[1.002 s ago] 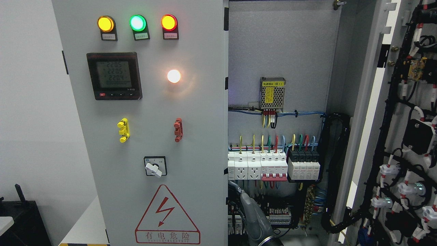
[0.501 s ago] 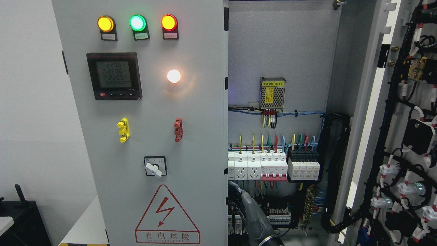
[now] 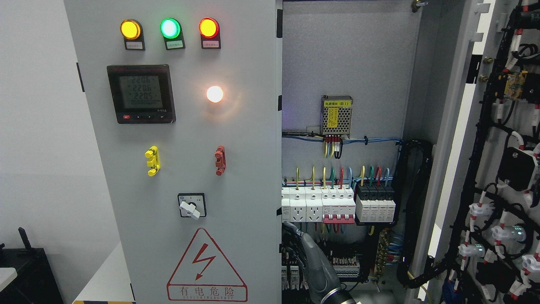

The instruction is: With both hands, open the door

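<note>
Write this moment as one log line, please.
left door: closed | right door: open | right hand: low, by left door's edge | left hand: not in view

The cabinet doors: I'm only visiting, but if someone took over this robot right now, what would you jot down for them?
Right hand: low down at the inner edge of the left door, in front of the breakers. Its grip cannot be made out.
Left hand: not in view.
Right door: swung wide open, with the wiring on its inside showing.
Left door: looks closed or barely ajar, lamps lit.
Done: the right door is open.
Left to do: pull the left door open, probably from the edge where the right hand is.
</note>
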Robot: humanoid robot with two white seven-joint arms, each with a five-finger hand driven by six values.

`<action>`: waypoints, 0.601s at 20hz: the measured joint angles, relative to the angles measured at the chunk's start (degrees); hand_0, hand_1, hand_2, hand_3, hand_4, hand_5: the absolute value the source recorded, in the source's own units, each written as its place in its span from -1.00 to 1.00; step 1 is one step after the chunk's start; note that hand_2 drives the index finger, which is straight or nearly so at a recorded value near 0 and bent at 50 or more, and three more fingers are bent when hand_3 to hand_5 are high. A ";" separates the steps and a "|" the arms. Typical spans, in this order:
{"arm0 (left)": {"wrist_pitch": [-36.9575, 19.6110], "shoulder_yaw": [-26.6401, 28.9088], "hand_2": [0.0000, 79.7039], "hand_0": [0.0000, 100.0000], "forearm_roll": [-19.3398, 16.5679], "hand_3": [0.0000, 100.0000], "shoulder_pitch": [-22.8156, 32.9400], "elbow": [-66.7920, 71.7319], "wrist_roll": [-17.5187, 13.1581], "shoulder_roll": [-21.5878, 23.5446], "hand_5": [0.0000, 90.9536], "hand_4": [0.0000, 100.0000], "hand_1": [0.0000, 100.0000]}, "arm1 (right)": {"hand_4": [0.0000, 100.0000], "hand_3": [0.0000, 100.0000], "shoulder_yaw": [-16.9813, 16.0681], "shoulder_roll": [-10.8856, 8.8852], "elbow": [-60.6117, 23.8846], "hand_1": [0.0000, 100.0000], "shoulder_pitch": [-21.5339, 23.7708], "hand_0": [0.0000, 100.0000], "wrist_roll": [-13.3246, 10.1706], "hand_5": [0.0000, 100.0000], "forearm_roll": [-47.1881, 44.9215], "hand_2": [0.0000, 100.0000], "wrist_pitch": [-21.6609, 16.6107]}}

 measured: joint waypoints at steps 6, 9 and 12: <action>0.00 0.00 -1.00 -1.00 0.00 -1.00 0.00 0.00 -0.23 0.00 -1.00 -0.92 -1.00 | -1.00 -1.00 0.37 -0.17 -0.13 -1.00 -0.06 -1.00 0.48 -1.00 -0.34 -1.00 0.94; 0.00 0.01 -1.00 -1.00 -0.01 -1.00 0.00 0.00 -0.30 0.00 -1.00 -0.92 -1.00 | -1.00 -1.00 0.50 -0.22 -0.20 -1.00 -0.10 -1.00 0.59 -1.00 -0.43 -1.00 0.98; 0.00 0.01 -1.00 -1.00 -0.01 -1.00 0.00 0.00 -0.09 0.00 -1.00 -0.92 -1.00 | -1.00 -1.00 0.60 -0.31 -0.23 -1.00 -0.20 -1.00 0.64 -1.00 -0.48 -1.00 1.03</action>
